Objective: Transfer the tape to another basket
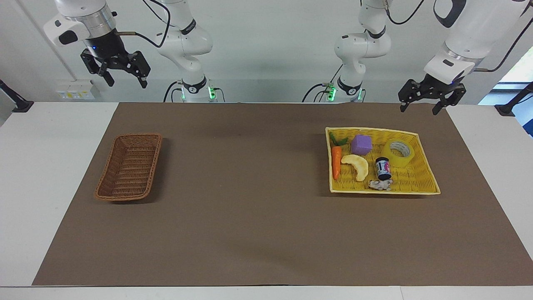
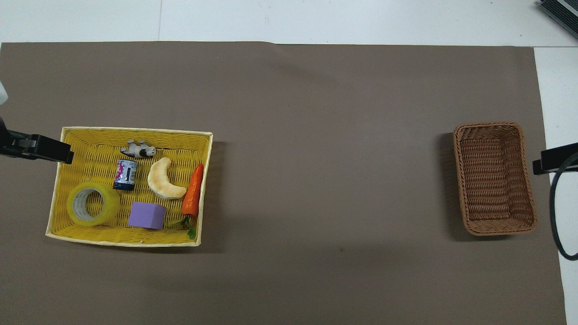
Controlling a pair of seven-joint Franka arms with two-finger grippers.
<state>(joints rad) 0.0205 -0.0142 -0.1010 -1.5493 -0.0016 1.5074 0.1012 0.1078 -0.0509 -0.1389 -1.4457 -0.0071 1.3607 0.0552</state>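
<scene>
tape (image 1: 398, 152): right of facing frame, in the yellow tray (image 1: 420, 183), beside the purple cube (image 1: 361, 144) | left gripper (image 1: 422, 108): upper right, fingers spread, empty, raised above and clear of the tape | right gripper (image 1: 124, 78): upper left, spread, empty, waiting | basket (image 1: 129, 168): left of frame

A robotics lab is shown. Two white arms (image 1: 187, 46) with lit bases are mounted at a white table (image 1: 37, 166), which is covered by a brown mat (image 1: 258, 225). Loose cables (image 1: 158, 21) are hung against a bare pale wall (image 1: 266, 37), where a socket strip (image 1: 77, 89) is fixed.
</scene>
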